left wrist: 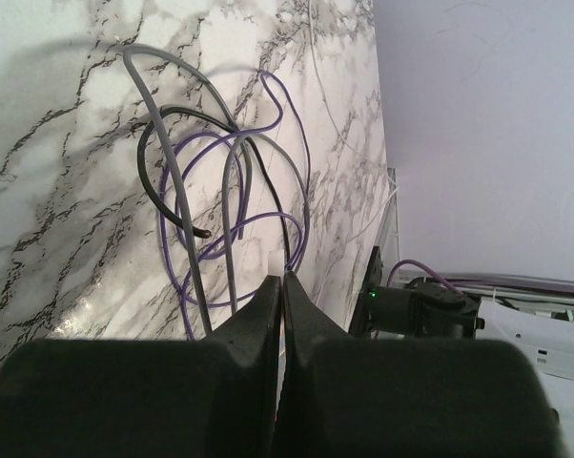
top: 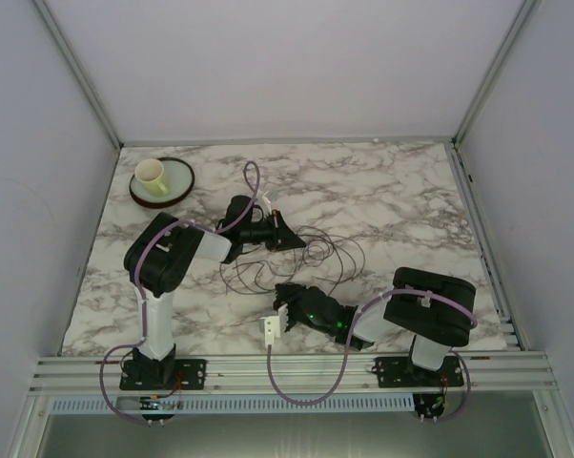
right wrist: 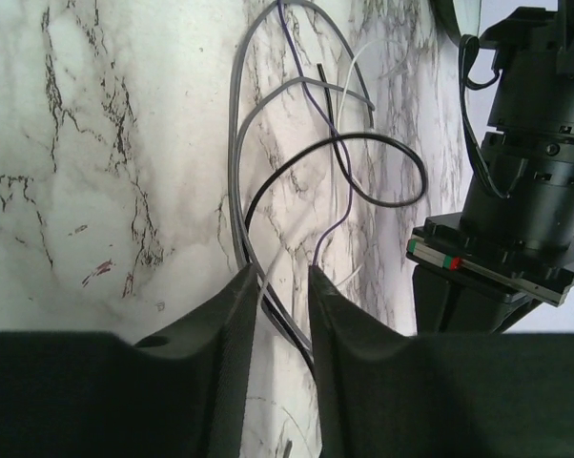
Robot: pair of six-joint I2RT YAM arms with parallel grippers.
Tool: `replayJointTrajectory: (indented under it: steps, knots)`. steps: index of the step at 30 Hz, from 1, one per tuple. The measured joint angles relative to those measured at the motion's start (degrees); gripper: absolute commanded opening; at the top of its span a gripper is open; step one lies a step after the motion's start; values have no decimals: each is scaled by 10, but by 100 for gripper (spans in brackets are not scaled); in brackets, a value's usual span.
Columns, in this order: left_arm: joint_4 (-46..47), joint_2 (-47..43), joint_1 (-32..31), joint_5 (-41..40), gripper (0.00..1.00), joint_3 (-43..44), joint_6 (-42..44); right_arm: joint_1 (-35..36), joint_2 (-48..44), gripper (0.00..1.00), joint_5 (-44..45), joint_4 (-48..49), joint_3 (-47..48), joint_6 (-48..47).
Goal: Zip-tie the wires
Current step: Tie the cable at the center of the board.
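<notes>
Wires [top: 311,256]: thin, flexible strands in grey, black and purple, laid in loose overlapping loops near the middle of the glossy, grey-veined marble table [top: 401,191]. Left gripper [left wrist: 281,286]: matt black fingers pressed together beside the loops. Right gripper [right wrist: 282,286]: jaws narrowly spread, strands passed between them; contact cannot be told. Pale cup [top: 152,176] seated on round plate [top: 179,184], far left corner.

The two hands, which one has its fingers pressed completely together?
The left hand: its fingers meet with no gap, while the right hand shows a clear gap with thin wires running through it.
</notes>
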Motion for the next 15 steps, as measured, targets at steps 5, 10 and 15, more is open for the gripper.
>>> replayJointTrajectory:
  steps: [5, 10, 15]
  knots:
    - [0, 0, 0, 0, 0, 0, 1, 0, 0, 0, 0, -6, 2, 5]
    - [0, 0, 0, 0, 0, 0, 4, 0, 0, 0, -1, -16, 2, 18]
    - [0, 0, 0, 1, 0, 0, 11, -7, -22, 0, -19, -48, 5, 57]
